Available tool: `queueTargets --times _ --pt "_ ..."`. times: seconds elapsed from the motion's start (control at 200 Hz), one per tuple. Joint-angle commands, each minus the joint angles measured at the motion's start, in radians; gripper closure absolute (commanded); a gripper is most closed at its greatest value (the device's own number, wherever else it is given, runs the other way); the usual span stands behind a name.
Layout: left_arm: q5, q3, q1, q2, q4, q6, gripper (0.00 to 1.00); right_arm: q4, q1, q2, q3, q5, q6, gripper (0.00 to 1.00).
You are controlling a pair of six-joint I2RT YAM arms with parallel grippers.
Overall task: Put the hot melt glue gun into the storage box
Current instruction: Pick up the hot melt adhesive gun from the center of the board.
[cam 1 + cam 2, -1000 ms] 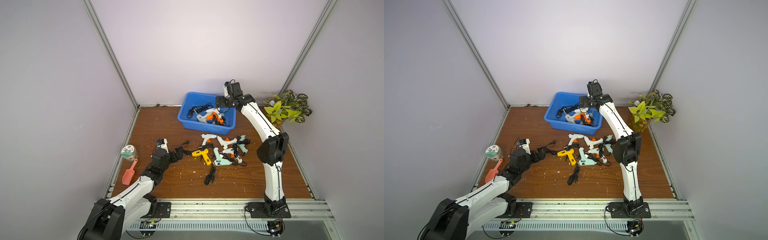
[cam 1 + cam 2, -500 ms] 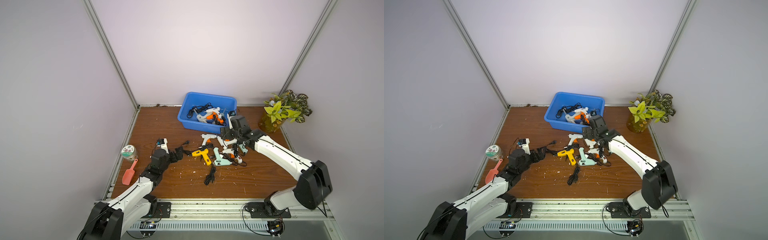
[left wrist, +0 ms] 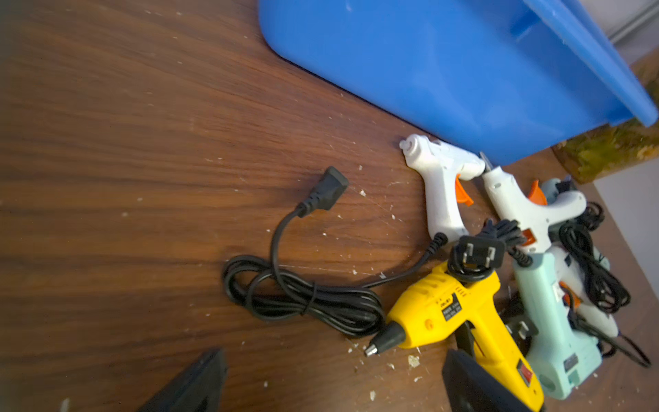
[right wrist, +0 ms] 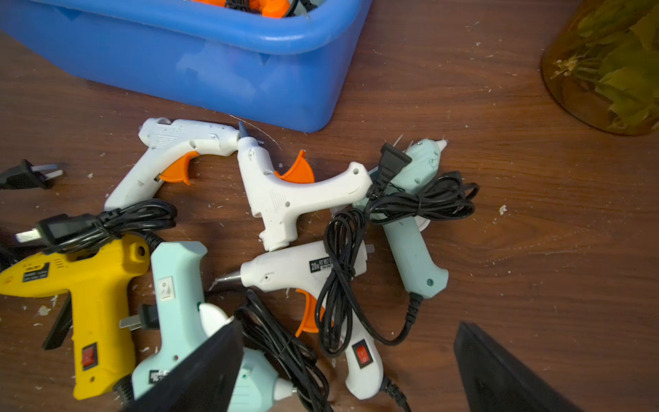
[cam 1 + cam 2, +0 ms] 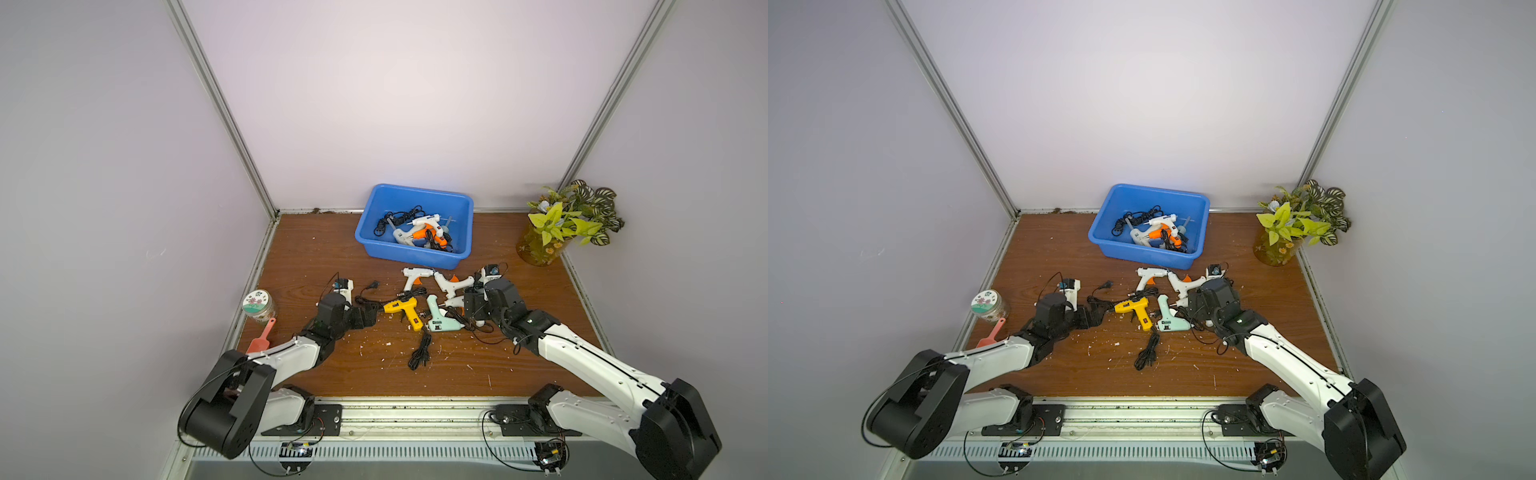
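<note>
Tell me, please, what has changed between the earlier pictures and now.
The right gripper swung back from above the box and came down low over the loose glue guns, open and empty. The left gripper, also open, the box and the glue guns stayed put.

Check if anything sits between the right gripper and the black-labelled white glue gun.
Yes: a black cord loops across that white glue gun, between the fingers of the open right gripper. A grasp would likely catch it. Nothing else visible.
</note>
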Motion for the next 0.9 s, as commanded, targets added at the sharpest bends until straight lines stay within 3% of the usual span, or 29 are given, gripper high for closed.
queueTargets --times 0.0,0.205,0.38,0.515,0.896 --pt "-0.030 0.075 -0.068 0.070 -0.001 0.105 0.01 0.051 0.000 -0.025 0.008 0.023 0.017 0.00" --pt "-0.102 0.226 -0.190 0.242 -0.084 0.245 0.01 0.042 -0.003 0.024 0.020 0.023 0.022 0.00" --pt "-0.122 0.329 -0.219 0.323 -0.181 0.351 0.01 0.051 -0.004 0.036 0.012 0.012 0.038 0.01" --pt "-0.132 0.384 -0.220 0.329 -0.273 0.421 0.01 0.054 -0.009 0.035 0.008 0.010 0.045 0.00" --pt "-0.080 0.450 -0.218 0.280 -0.499 0.604 0.17 0.035 -0.016 0.005 0.029 0.014 0.048 0.00"
